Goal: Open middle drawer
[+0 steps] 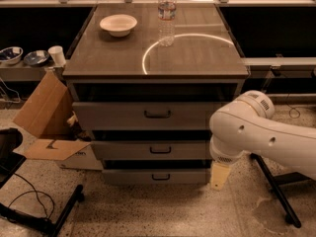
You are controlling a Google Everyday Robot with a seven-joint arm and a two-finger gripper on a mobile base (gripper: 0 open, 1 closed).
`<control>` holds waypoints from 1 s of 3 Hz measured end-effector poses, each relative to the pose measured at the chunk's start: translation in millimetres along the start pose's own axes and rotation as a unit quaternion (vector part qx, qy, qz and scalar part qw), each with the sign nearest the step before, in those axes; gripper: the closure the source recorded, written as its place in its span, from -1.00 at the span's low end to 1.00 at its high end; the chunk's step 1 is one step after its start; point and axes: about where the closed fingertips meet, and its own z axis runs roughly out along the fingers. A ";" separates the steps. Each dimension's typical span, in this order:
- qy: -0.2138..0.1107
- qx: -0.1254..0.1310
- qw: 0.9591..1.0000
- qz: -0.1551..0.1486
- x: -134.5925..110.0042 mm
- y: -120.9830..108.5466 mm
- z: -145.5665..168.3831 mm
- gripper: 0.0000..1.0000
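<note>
The cabinet has three grey drawers stacked one above another. The middle drawer [148, 150] has a low flat front and a small black centre handle [160, 150], and it looks pushed in. My gripper [219, 176] hangs as a cream-coloured end below the white arm [256, 132]. It is low at the cabinet's right front corner, level with the bottom drawer [153, 176]. It is to the right of the middle drawer's handle and apart from it. The top drawer [148, 115] has a taller front and a wider handle.
A white bowl [118, 24] and a water bottle [167, 15] stand on the cabinet top [197, 58]. An open cardboard box [44, 117] lies on the floor at the left. Black stand legs are at the lower left [54, 216] and at the right [274, 186].
</note>
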 end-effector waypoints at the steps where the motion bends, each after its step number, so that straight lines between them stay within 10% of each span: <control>1: 0.000 0.000 1.000 0.000 0.1 0.0 -0.3 -1.00; 3: -0.013 -0.033 0.999 -0.018 -27.9 0.1 93.3 -1.00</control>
